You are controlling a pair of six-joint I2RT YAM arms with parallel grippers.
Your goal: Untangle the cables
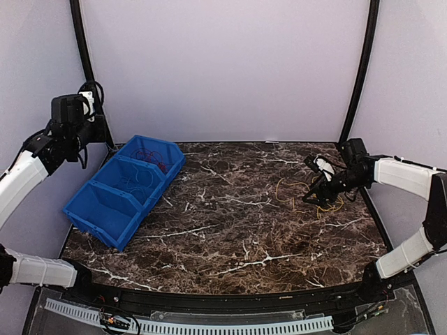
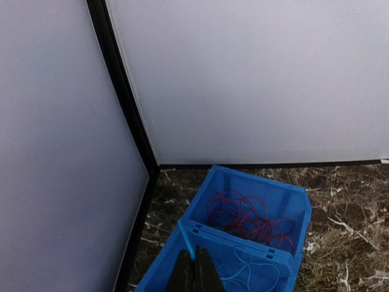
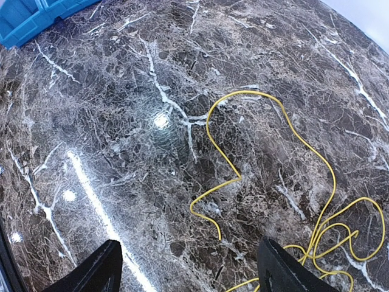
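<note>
Glossy dark marble-look table, smooth blue plastic bin, matt white walls.

The surface is a dark brown slab with white marble veins, glossy enough to catch spots of light in the right wrist view. A blue bin with three compartments in a row sits on its far left part, set at an angle. On the right side a thin yellow cable lies loose in open curves that bunch into tighter loops further right, well apart from the bin.
</note>
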